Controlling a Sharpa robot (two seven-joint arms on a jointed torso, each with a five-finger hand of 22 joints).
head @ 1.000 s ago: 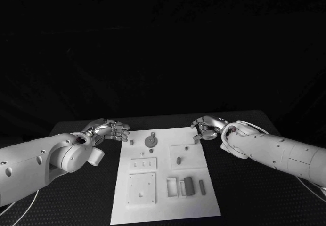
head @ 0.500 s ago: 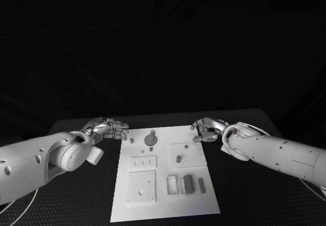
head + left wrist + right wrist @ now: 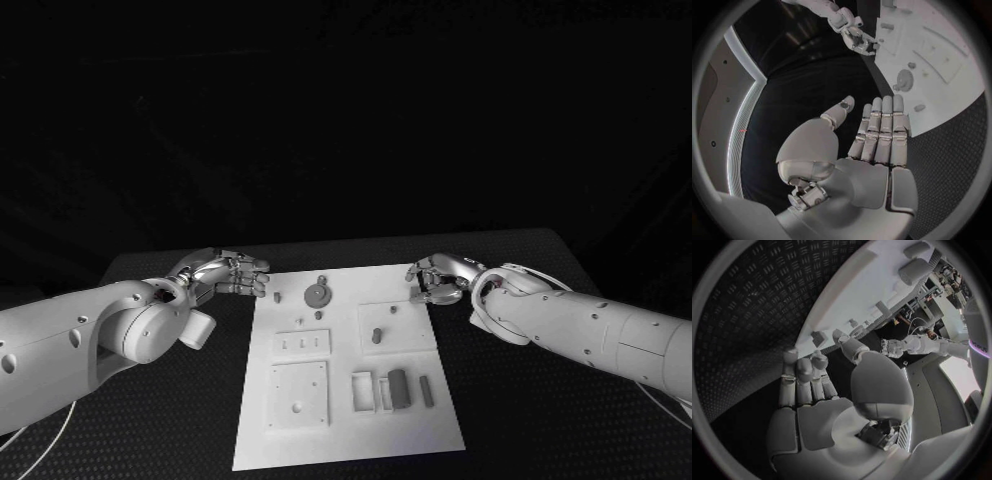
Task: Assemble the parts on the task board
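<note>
The white task board [image 3: 361, 430] lies in the middle of the black table. A round grey part [image 3: 316, 295] sits near its far edge. A small peg [image 3: 376, 338] stands in a square plate, and a dark oblong part [image 3: 400, 388] lies lower right. My left hand [image 3: 231, 272] hovers just off the board's far left corner, and its palm [image 3: 873, 150] shows flat, fingers straight, holding nothing. My right hand [image 3: 437, 277] is at the far right corner. Its fingers [image 3: 804, 375] stretch toward the board's edge [image 3: 861, 295] with nothing between them and the thumb.
Black ribbed table [image 3: 534, 420] surrounds the board on all sides. Recessed plates and slots [image 3: 303, 395] cover the board's near half. The right hand [image 3: 853, 32] and the board [image 3: 954, 35] appear across the left wrist view; the left hand [image 3: 898, 347] appears small in the right wrist view.
The right hand's fingertips have shifted a little near the board's far right corner. The left hand has shifted slightly toward the far side.
</note>
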